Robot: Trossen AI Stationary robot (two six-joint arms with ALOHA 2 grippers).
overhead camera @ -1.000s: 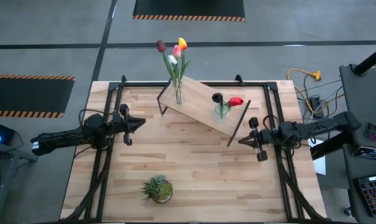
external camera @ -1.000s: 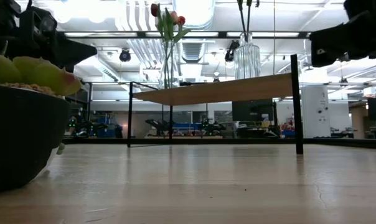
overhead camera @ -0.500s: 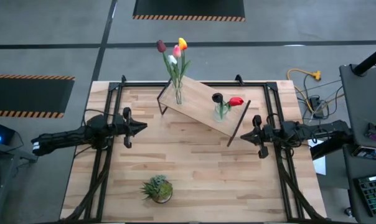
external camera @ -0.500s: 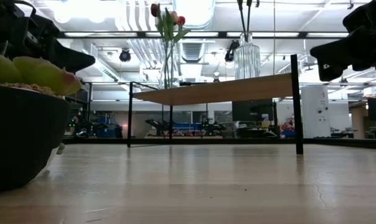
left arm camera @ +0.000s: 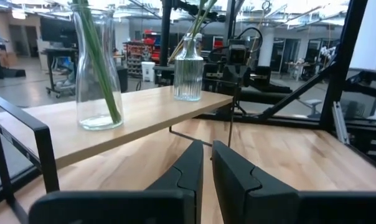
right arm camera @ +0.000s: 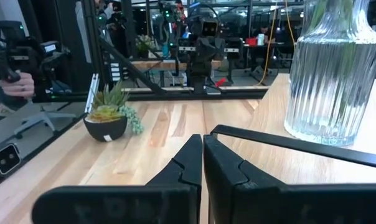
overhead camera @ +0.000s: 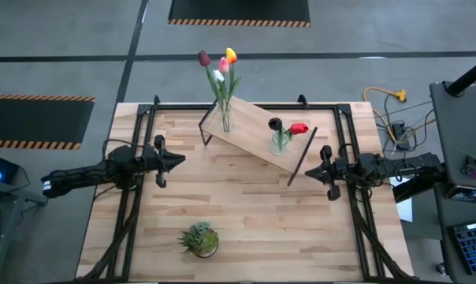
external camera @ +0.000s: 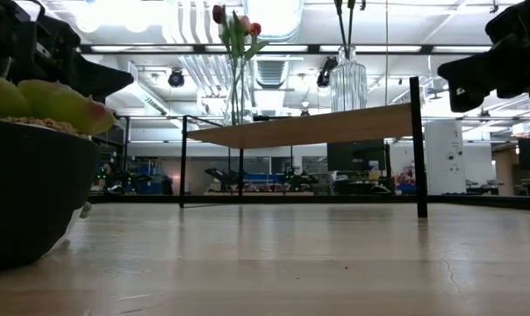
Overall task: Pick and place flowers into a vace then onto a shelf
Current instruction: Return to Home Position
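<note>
— Right arm first: over the last second it had straightened along its side of the table, and the right gripper [overhead camera: 308, 173] had pulled back a little from the shelf [overhead camera: 250, 130]. On the other side, the left gripper [overhead camera: 180, 159] had barely shifted. Nothing else had changed place.

— And the fingers?

— Both empty. The right wrist view showed the right pair pressed together. The left wrist view showed the left pair drawn in, with only a thin slit between them. Each gripper hung above the tabletop [overhead camera: 246, 213], pointing inward, the left near the shelf's left legs and the right just beside its right front leg.

— Where were the flowers [overhead camera: 223, 65]?

— On the shelf, in two glass vases. The shelf sat slantwise across the far middle of the table. A smooth vase [overhead camera: 224, 120] at its far left end held the tall bunch: yellow, pink, white and maroon heads leaning out beyond the table's far edge. A ribbed vase [overhead camera: 280, 142] toward the right end held a red head and a dark one, much lower. Both vases stood upright, well apart from each other.

— Anything else on the table?

— One potted plant [overhead camera: 199, 239], near the front edge on the left half, well clear of both arms.
</note>
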